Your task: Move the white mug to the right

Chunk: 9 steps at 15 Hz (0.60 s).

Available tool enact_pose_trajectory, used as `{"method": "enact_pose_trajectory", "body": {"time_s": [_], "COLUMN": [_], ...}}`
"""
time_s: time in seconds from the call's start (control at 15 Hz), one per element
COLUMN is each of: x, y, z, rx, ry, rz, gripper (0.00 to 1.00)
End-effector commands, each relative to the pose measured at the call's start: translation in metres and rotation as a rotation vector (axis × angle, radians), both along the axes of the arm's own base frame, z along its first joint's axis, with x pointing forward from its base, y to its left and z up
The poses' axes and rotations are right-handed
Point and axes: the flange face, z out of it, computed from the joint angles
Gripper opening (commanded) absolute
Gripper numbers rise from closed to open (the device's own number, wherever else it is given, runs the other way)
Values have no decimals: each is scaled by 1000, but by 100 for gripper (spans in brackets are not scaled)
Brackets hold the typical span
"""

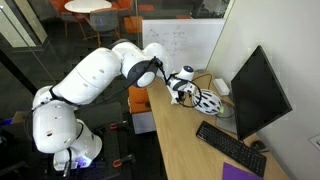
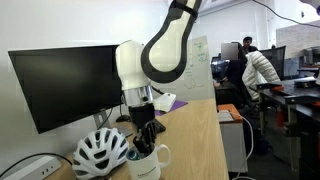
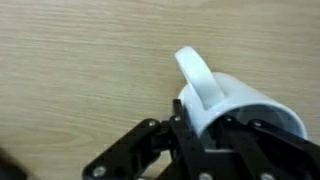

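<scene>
The white mug stands at the near end of the wooden desk, just beside the white bicycle helmet. My gripper points straight down, its black fingers reaching into the mug's mouth and over its rim. In the wrist view the mug fills the lower right, its handle pointing up and left. The gripper's fingers are closing on the mug's wall next to the handle. In an exterior view the gripper hangs beside the helmet and the mug is mostly hidden behind it.
A black monitor stands behind the helmet, with a black keyboard in front of it. A whiteboard stands at the far end of the desk. People sit at desks in the background.
</scene>
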Motion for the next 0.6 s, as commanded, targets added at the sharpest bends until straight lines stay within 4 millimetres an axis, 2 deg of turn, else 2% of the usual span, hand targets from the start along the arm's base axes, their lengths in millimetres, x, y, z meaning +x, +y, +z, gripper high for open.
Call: {"method": "enact_pose_trajectory", "body": {"time_s": [0.0, 0.33, 0.53], "x": [3, 0, -4], "y": [1, -5, -30], "z": [0, 13, 26], "rx": [-19, -12, -18], "ry": [27, 17, 6], "rz": [-24, -31, -65], "gripper": [1, 3, 3]}}
